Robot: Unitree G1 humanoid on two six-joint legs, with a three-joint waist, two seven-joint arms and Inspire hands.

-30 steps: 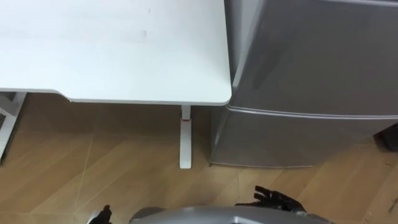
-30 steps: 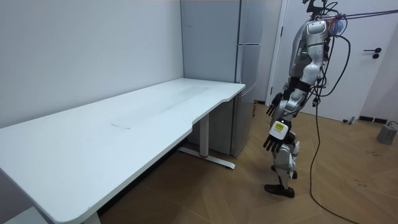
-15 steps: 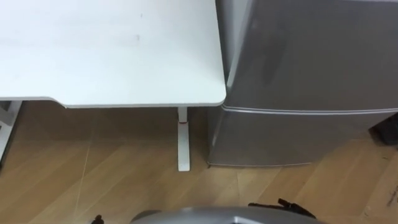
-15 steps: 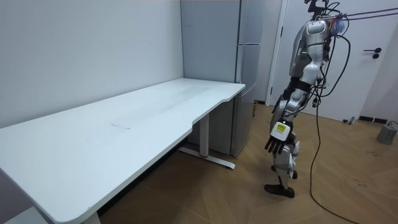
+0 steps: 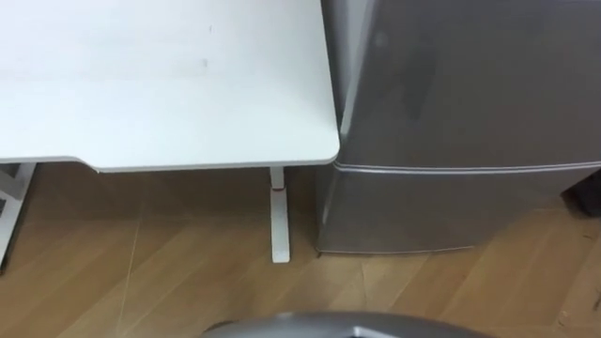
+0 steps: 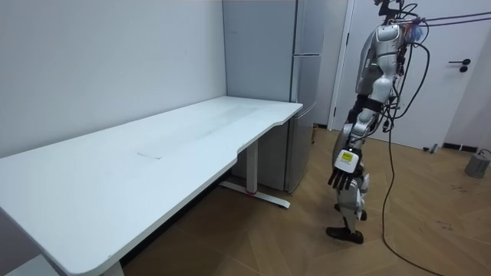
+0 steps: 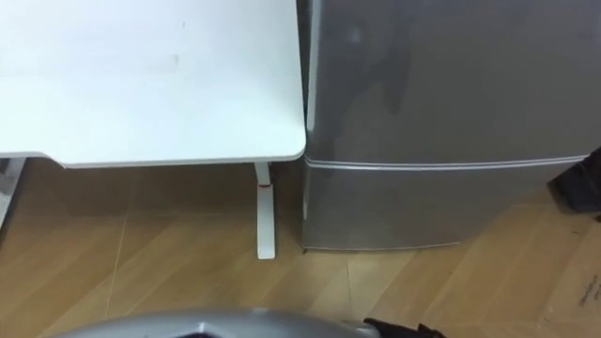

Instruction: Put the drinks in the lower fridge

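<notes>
A tall silver fridge (image 5: 451,103) stands to the right of the white table, with both doors shut. Its lower door (image 5: 441,208) starts below a horizontal seam and reaches almost to the floor. In the room view I stand a step in front of the fridge (image 6: 305,92), facing it. My left hand (image 6: 343,175) hangs open at my side and holds nothing. A dark sliver of my right hand (image 7: 399,330) shows at the bottom edge of the right eye view. No drinks are in sight on the table or the floor.
The white table (image 5: 169,84) touches the fridge's left side, and its white leg (image 5: 279,216) stands on the wooden floor. A dark object (image 5: 588,192) sits at the right edge beside the fridge. Behind me are a white door (image 6: 449,69) and a small grey container (image 6: 479,163).
Both hands have sunk out of the left eye view's bottom edge. In the room view my right arm has come down from waist height. The view has shifted slightly.
</notes>
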